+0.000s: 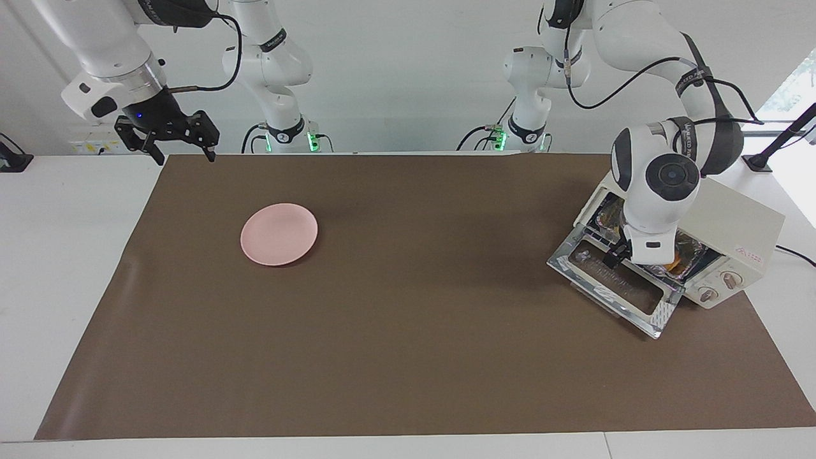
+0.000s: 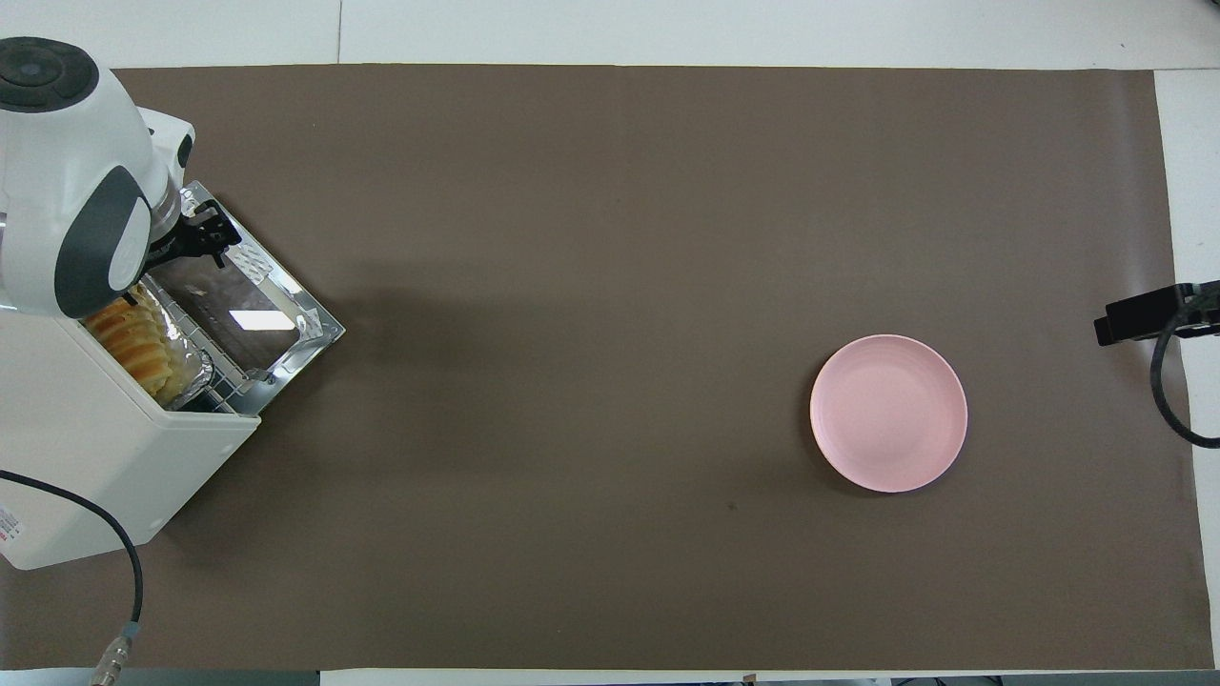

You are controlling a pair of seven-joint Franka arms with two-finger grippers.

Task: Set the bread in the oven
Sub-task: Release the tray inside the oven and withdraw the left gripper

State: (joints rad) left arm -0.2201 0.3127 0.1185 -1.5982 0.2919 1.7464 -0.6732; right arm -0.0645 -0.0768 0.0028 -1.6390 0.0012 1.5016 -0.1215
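Observation:
The cream-white oven [image 1: 733, 220] [image 2: 95, 448] stands at the left arm's end of the table with its glass door [image 1: 612, 284] [image 2: 253, 314] dropped open. The yellow-orange bread [image 2: 133, 343] [image 1: 669, 260] lies inside on a crinkled foil tray [image 2: 188, 370], partly hidden by the left wrist. My left gripper [image 1: 621, 254] [image 2: 205, 238] hangs open over the door at the oven's mouth, apart from the bread and holding nothing. My right gripper [image 1: 183, 153] [image 2: 1139, 319] waits open in the air over the mat's edge at the right arm's end.
A bare pink plate [image 1: 278, 234] [image 2: 888, 413] sits on the brown mat [image 1: 408, 319] toward the right arm's end. The oven's black cable [image 2: 114, 562] trails off the table edge beside the oven.

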